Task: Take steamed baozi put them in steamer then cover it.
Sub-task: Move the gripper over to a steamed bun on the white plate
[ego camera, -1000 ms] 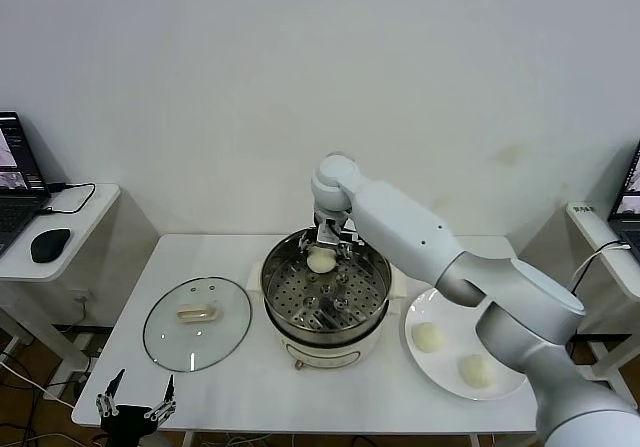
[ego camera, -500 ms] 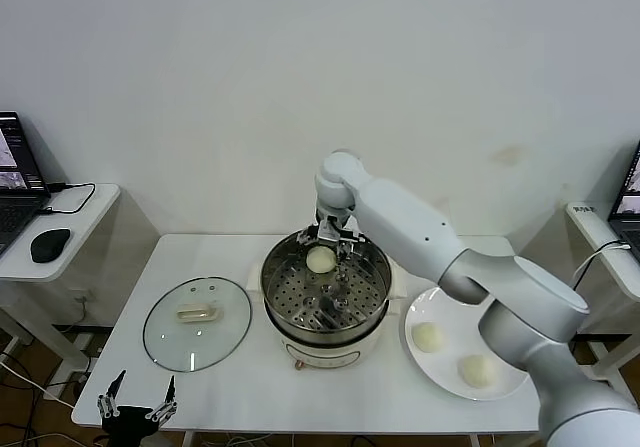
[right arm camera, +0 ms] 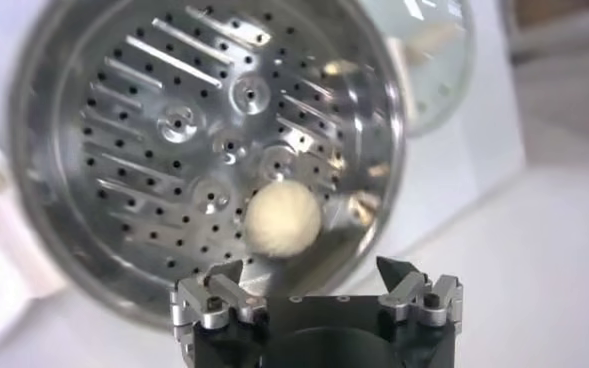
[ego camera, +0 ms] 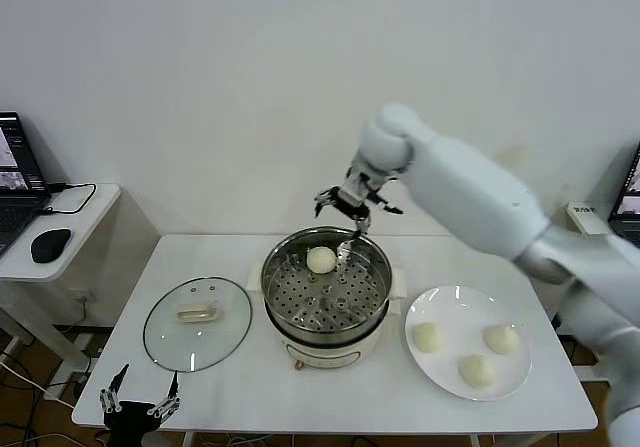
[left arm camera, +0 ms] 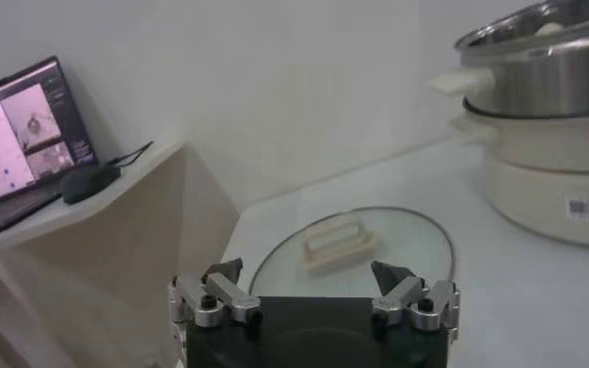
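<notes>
The right gripper (ego camera: pixel 357 207) has lifted clear of the steamer (ego camera: pixel 326 289) since a second ago, its fingers spread wide and empty; one steamed baozi (ego camera: pixel 320 259) lies on the perforated tray, three more on the white plate (ego camera: pixel 467 342); the cover (ego camera: pixel 196 320) rests flat on the table (ego camera: pixel 250 392) beside the steamer; the left gripper (ego camera: pixel 137 404) hangs low, open, holding nothing

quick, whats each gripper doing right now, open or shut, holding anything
Left gripper: open, empty, low beside the glass lid.
Right gripper: open, empty, above the steamer, one baozi lying on the tray.
</notes>
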`<state>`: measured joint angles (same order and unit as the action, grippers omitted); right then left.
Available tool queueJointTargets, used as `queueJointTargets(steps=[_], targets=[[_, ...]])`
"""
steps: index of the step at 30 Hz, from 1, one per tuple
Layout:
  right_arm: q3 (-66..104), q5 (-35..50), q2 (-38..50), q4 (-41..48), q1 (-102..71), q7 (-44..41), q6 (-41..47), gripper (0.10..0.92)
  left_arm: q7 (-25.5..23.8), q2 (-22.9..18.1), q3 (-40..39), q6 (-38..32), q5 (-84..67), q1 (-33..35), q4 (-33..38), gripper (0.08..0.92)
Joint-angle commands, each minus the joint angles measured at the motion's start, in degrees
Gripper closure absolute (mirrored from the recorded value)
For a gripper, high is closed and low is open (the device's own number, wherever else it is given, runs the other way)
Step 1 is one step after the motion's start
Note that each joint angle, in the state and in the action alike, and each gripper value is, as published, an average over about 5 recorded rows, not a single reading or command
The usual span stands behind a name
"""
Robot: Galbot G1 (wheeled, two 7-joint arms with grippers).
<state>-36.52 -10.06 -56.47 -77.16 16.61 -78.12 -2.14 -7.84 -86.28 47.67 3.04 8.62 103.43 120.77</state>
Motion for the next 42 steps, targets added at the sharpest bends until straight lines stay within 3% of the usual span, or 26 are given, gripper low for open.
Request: queueJointTargets(steps=[1, 6, 14, 42], targets=[[-0.4, 10.9, 15.7, -10.3, 1.2, 0.3, 21.5, 0.203, -0.1, 0.2, -0.1, 0.1, 0.0, 0.1, 0.7, 0.177], [3.4, 9.0, 23.9, -14.9, -5.3, 0.3, 27.4, 0.202, -0.2, 0.6, -0.6, 0.5, -0.1, 0.4, 1.1, 0.177], [11.2, 4.4, 29.6, -15.5, -19.9, 1.1, 26.1, 0.202, -0.5, 0.9, -0.8, 0.9, -0.2, 1.0, 1.4, 0.177], [9.2, -3.7, 19.0, -10.1, -34.5, 8.2, 24.4, 0.203, -0.9, 0.0, -0.7, 1.4, 0.1, 0.9, -0.2, 0.177]])
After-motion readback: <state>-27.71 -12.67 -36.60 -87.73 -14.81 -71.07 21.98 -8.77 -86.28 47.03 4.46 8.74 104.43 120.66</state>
